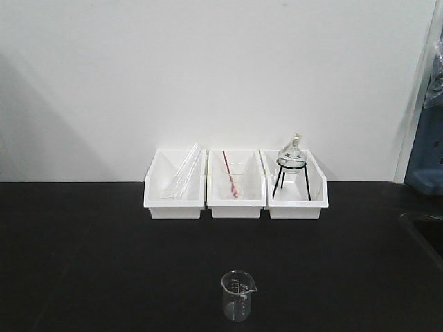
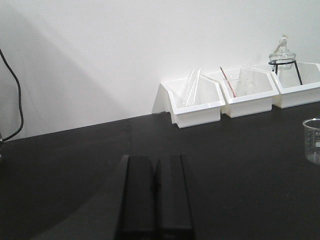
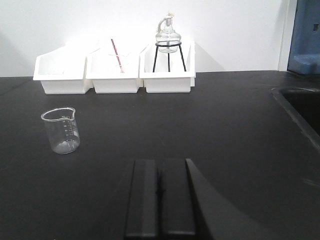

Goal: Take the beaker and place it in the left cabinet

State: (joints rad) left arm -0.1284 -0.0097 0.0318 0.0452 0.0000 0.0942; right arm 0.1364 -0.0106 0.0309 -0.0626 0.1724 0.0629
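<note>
The beaker (image 1: pixel 239 296) is standing upright on the black table (image 1: pixel 83 263), its long axis vertical and its spout appearing to point right. It is sitting well apart from three white bins (image 1: pixel 237 207) lining the wall. Nothing is standing between it and either claw. The left gripper (image 2: pixel 155 165) and right gripper (image 3: pixel 160 167) are resting fully closed, holding nothing.

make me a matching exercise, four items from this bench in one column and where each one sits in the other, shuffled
Things:
1. beaker
2. flask
3. glass tubes
4. red rod

Places, as the front view shows them:
A. middle bin
B. bare black table, in front of the bins
C. right bin, on a black tripod
D. left bin

Pairs: 1-B, 2-C, 3-D, 4-A
</note>
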